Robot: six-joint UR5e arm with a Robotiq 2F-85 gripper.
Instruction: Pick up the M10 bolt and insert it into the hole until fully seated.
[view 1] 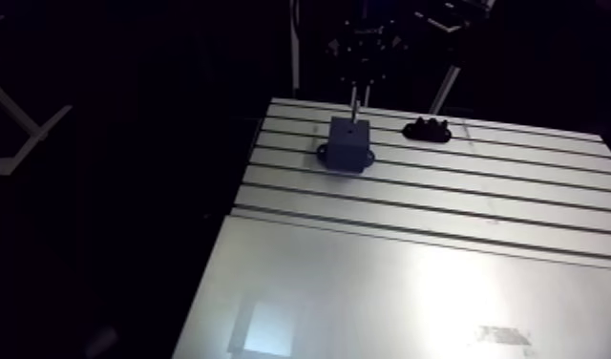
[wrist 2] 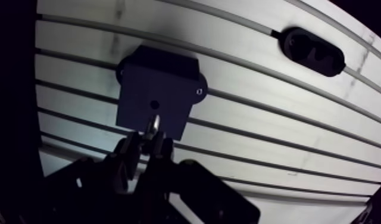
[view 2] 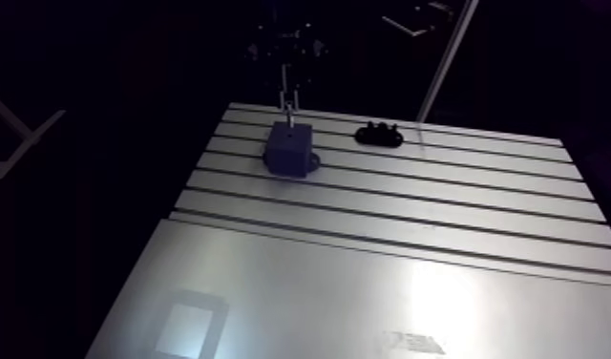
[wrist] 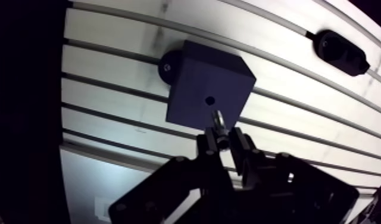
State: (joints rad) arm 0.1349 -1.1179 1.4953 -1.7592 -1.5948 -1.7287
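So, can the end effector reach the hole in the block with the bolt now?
Probably yes: the end effector holds the bolt over the block, close to its hole, with nothing between them.

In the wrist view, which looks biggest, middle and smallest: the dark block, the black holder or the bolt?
1. dark block
2. black holder, farther off
3. bolt, partly hidden by the gripper

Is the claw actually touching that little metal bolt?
Touching. The wrist view shows the gripper clamped on the bolt, a finger pressing each side.
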